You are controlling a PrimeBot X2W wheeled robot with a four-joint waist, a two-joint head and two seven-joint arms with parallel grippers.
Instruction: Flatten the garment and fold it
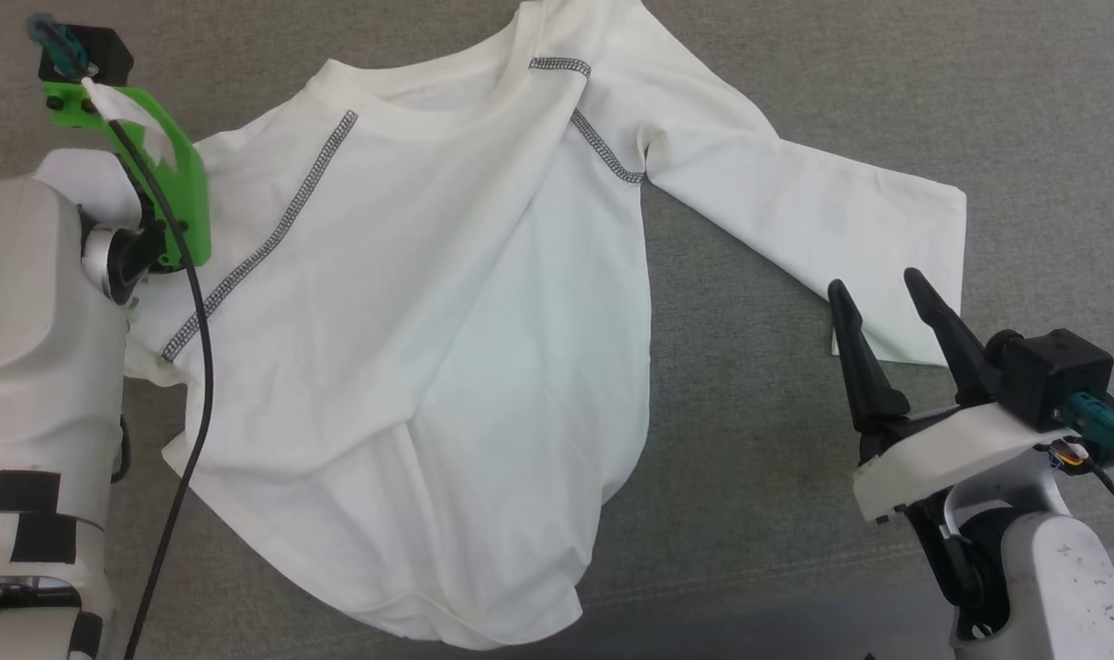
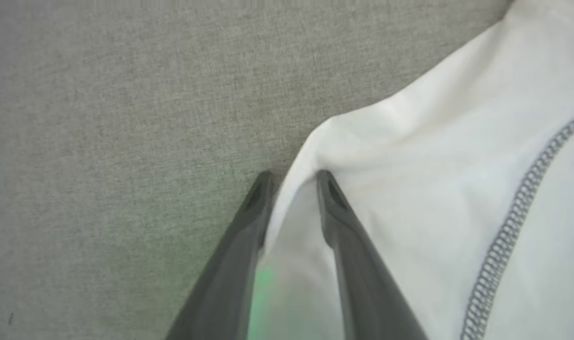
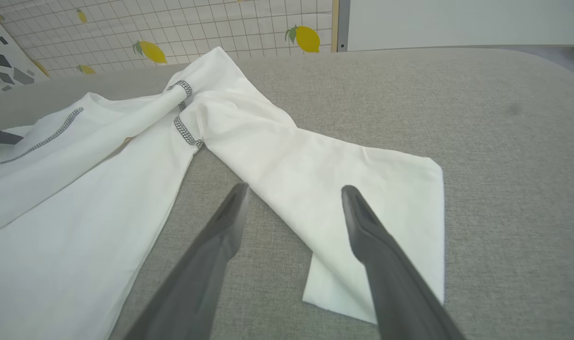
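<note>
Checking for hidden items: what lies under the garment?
Grey surface shows around the garment; beneath it is covered, nothing else can be told. The left gripper pinches its edge.

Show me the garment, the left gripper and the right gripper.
garment [image 1: 446,302], head view, chest panel.
left gripper [image 2: 294,174], left wrist view, between fingertips.
right gripper [image 3: 295,186], right wrist view, between fingertips.

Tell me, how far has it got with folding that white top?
Early days. Done: the thin white fabric garment lies spread on the grey cloth surface, one long sleeve stretched out. In hand: the left claw pinches its edge; the right claw hangs open at that sleeve's end. Left: the body is creased and bunched, and no fold is made yet.
</note>
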